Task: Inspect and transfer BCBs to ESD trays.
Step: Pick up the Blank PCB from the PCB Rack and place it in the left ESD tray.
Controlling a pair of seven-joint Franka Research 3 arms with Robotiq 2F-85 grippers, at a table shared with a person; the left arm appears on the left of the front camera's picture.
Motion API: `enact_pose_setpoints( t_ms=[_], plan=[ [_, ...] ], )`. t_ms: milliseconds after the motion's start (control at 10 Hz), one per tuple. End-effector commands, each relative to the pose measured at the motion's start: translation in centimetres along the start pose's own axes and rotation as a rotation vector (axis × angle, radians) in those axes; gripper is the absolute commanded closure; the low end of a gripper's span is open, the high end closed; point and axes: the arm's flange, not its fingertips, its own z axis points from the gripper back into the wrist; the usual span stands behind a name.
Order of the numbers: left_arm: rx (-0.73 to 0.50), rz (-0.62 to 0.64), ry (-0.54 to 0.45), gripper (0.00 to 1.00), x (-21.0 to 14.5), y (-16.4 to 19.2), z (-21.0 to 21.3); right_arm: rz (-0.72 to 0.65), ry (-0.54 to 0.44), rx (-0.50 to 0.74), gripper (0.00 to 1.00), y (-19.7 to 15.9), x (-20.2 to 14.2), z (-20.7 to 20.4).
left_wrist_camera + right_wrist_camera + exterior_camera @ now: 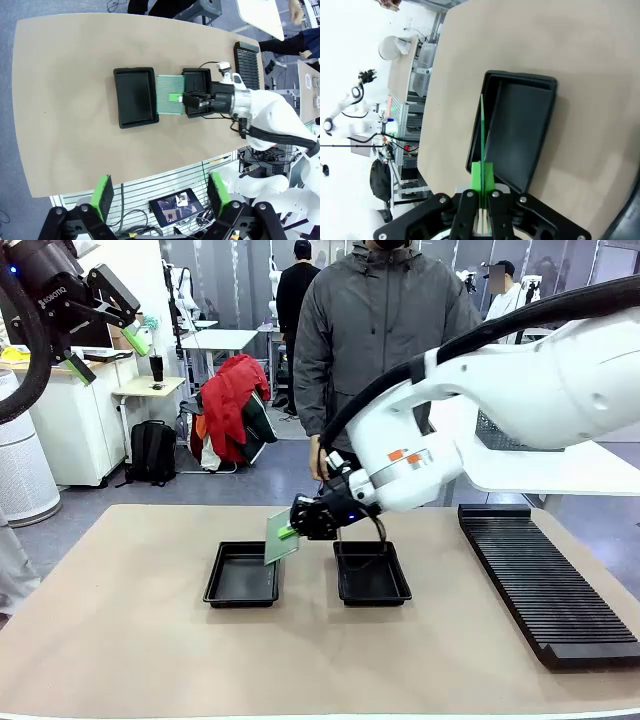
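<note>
My right gripper (291,532) reaches across the table's middle, shut on one edge of a thin green BCB (280,537). The board hangs tilted above the gap between two black ESD trays, over the right rim of the left tray (243,576). The right tray (371,574) lies under the gripper's wrist. From above, the board (168,95) shows between the left tray (135,97) and the right tray (196,77). In the right wrist view the board (482,130) shows edge-on between the fingers (476,175), over the tray's rim (477,145). My left gripper (108,355) stands open high at the back left, nothing between its pads (102,197).
A long black ribbed rack (545,580) lies along the table's right side, also in the left wrist view (247,55). A person in a grey jacket (380,320) stands at the far edge behind the trays. Bare table surface (120,640) lies in front and to the left.
</note>
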Motion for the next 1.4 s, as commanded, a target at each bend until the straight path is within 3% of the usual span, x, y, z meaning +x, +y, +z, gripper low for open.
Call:
enact_pose_setpoints(
  t_ms=[0, 400, 1300],
  plan=[
    [0.0, -0.002, -0.003, 0.0, 0.0, 0.1, 0.0, -0.038, -0.021, -0.004, 0.98, 0.7, 0.7, -3.3],
    [0.0, -0.002, -0.003, 0.0, 0.0, 0.1, 0.0, -0.076, 0.032, -0.076, 0.98, 2.3, 0.8, -8.9],
    [0.0, -0.002, -0.003, 0.0, 0.0, 0.1, 0.0, -0.164, 0.101, -0.194, 0.98, 2.0, 0.8, -12.1]
  ],
)
